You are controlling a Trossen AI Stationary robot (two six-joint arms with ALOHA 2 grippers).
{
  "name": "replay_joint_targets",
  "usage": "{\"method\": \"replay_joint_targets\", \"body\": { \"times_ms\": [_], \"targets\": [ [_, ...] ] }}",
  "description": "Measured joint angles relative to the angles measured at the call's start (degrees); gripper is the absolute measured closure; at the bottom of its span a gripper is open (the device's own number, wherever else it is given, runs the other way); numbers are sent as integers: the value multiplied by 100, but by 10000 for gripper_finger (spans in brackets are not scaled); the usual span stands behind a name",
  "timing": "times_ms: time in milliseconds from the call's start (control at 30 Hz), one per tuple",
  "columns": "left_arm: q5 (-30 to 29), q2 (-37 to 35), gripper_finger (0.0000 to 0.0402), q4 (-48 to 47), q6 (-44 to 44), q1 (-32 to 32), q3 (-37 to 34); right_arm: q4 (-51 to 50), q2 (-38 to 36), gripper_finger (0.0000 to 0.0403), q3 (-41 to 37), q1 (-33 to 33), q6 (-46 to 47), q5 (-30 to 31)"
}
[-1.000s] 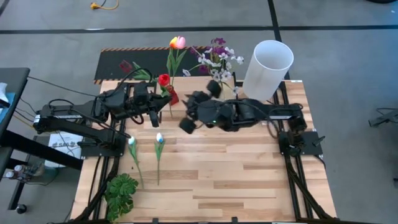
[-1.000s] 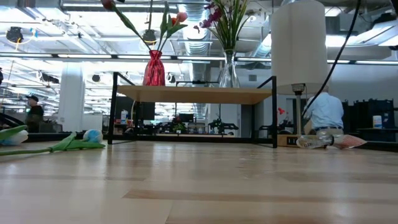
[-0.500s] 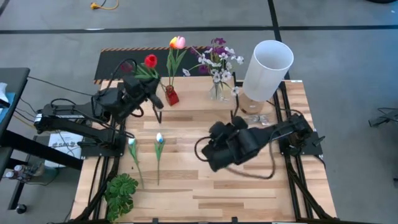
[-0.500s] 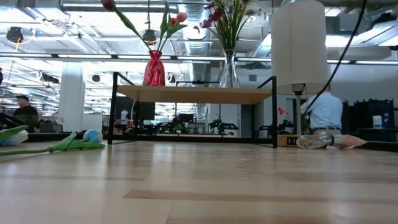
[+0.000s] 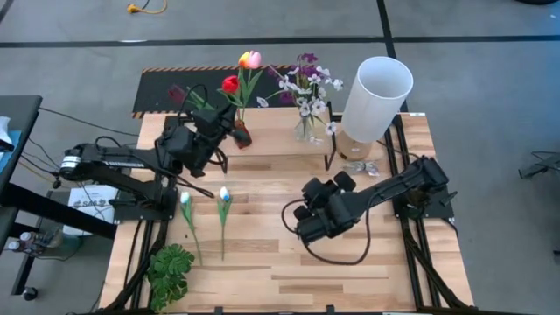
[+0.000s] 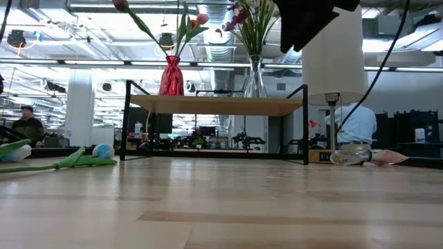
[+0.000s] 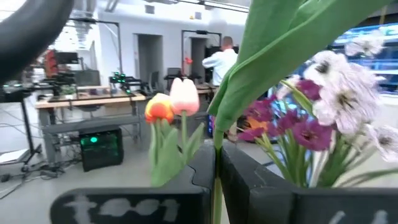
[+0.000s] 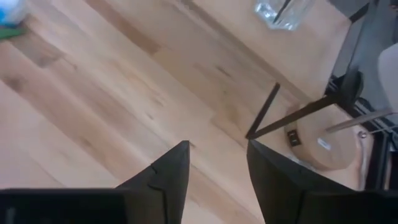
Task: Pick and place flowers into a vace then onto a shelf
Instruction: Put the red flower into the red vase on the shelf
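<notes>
Since last second, right gripper point(image 5: 308, 229) withdrawn mid-table, fingers spread, empty; left gripper point(image 5: 229, 123) pinches red tulip point(image 5: 230, 84) stem above red vase point(image 5: 241, 135). You have two tulips point(image 5: 224, 198) left in front of it.

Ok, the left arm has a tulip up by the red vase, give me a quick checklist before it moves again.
1. Left pincer shut on the red tulip stem: ok.
2. Stem tip inside the red vase: cannot tell.
3. Red vase upright on the shelf: ok.
4. Right pincer open, empty, over bare table, away from the vase: ok.
5. Two tulips lying on the table, waiting: ok.
</notes>
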Motion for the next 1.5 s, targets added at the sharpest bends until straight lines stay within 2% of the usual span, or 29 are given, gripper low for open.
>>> {"method": "replay_joint_targets", "body": {
  "times_ms": [233,400,800,1033,1267,1500],
  "targets": [
    [-193,-31,401,401,369,2,0,250,1,264,-8,88,-35,147],
    [-298,-31,401,166,214,9,0,656,1,269,-8,86,-305,153],
    [-111,-29,401,-817,-1142,696,0,952,1,271,-8,114,-365,149],
    [232,-29,401,-2042,-2427,1054,0,1102,28,272,0,191,-365,131],
    [542,-27,401,-2516,-3004,1178,0,1218,34,275,0,210,-516,64],
    [586,-20,401,-3148,-3616,1176,0,1354,34,275,0,223,-605,22]
  ]
}}
